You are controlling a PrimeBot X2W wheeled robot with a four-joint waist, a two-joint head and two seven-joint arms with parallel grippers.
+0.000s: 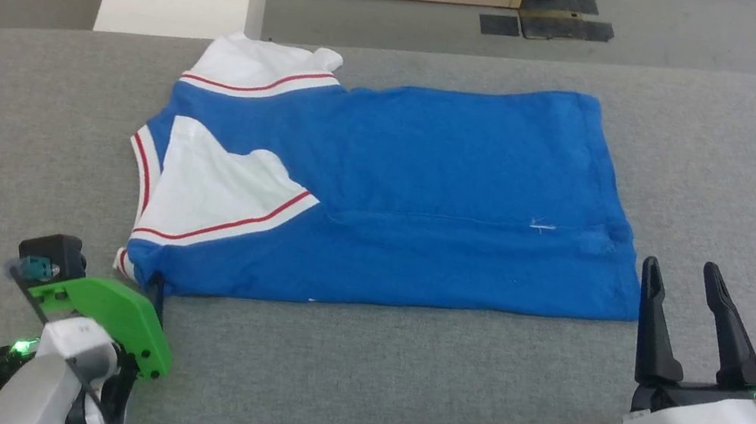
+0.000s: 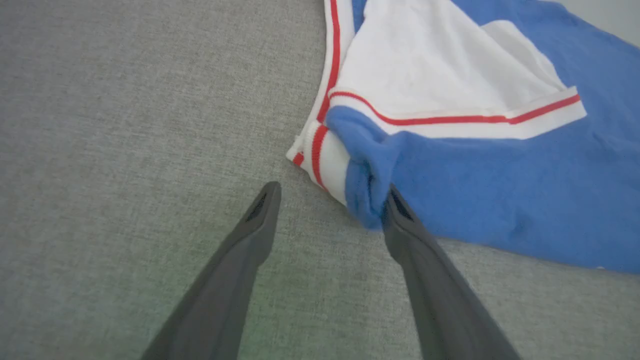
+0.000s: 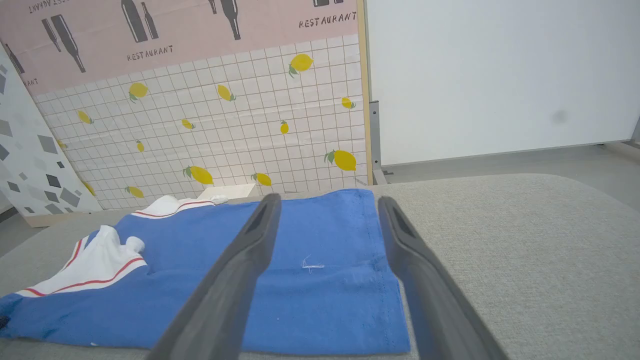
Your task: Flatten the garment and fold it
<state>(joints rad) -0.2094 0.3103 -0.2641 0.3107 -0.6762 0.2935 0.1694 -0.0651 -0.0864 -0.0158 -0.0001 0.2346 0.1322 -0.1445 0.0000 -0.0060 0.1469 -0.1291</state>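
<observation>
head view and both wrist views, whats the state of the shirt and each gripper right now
bright blue jersey T-shirt with white, red-striped sleeves: lying on the grey padded table, folded lengthwise, near sleeve laid over its body
left gripper: open, the shirt's near corner just between its fingers, not clamped
right gripper: open, empty, beside the shirt's hem corner

The right gripper [image 3: 328,200] holds its two dark fingers [image 3: 240,270] wide apart with nothing between them. Past them the blue garment [image 3: 165,270] lies spread on the grey table [image 3: 500,250], with a small white fleck [image 3: 312,263] on the cloth. At its left end, one white, red-striped sleeve [image 3: 95,260] lies rumpled over the blue, and another [image 3: 170,205] lies farther back. Behind stand a lemon-printed grid panel [image 3: 225,140] and a plain white wall [image 3: 500,75].
</observation>
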